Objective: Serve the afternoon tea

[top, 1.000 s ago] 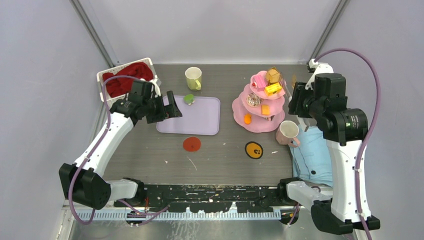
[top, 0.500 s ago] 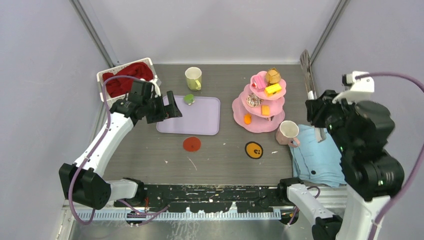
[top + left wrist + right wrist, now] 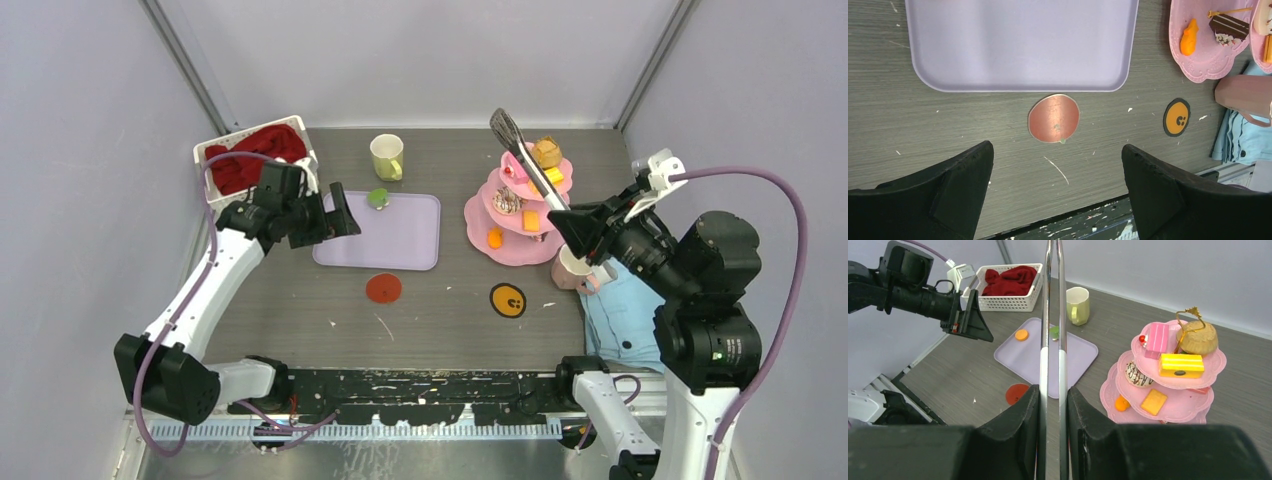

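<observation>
Beyond the right gripper (image 3: pixel 1053 390), pinching what looks like metal tongs (image 3: pixel 1047 300), stands the pink stand (image 3: pixel 1193 382).

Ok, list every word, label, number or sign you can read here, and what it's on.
No readable words or numbers anywhere.
Orange-and-black disc: a black mark, two dots beside a curve; a sign, not legible letters.
Red disc, metal tongs, pale yellow-green mug: no markings visible.
</observation>
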Motion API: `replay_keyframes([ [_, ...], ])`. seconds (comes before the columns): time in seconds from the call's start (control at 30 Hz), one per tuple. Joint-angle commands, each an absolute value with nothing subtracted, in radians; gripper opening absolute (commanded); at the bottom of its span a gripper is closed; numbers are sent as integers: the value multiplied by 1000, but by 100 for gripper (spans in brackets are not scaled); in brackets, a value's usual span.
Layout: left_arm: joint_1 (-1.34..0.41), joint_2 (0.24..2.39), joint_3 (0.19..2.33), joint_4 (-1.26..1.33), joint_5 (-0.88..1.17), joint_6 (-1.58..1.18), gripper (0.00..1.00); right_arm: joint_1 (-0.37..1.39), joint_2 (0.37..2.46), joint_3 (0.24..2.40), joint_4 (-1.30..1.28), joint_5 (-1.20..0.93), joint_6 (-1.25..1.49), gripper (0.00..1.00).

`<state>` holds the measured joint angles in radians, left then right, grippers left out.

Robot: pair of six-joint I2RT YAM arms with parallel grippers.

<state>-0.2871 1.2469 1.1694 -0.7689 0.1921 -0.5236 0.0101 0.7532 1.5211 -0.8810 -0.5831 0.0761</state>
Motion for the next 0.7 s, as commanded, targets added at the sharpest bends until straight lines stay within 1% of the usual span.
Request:
replay_keyframes([
  [0.0,-287,1198,1161,-771,166,-540,98,-10,745,1474,-729,-666,79,7],
  [0.1,-288,1183,1150,-773,152,-548,98,-10,735,1400,-709,-646,97,5],
  [0.17,-287,1176,1148,-782,137,-552,98,-11,713,1347,-690,-696,95,3],
  [0.33,-281,1135,1139,-814,16,-581,99,-8,641,1184,-634,-736,110,3],
  [0.47,-227,1112,1137,-861,-2,-630,99,-7,599,1022,-539,-771,158,3],
  [0.67,-169,1085,1132,-880,12,-679,99,23,593,952,-466,-776,186,4],
])
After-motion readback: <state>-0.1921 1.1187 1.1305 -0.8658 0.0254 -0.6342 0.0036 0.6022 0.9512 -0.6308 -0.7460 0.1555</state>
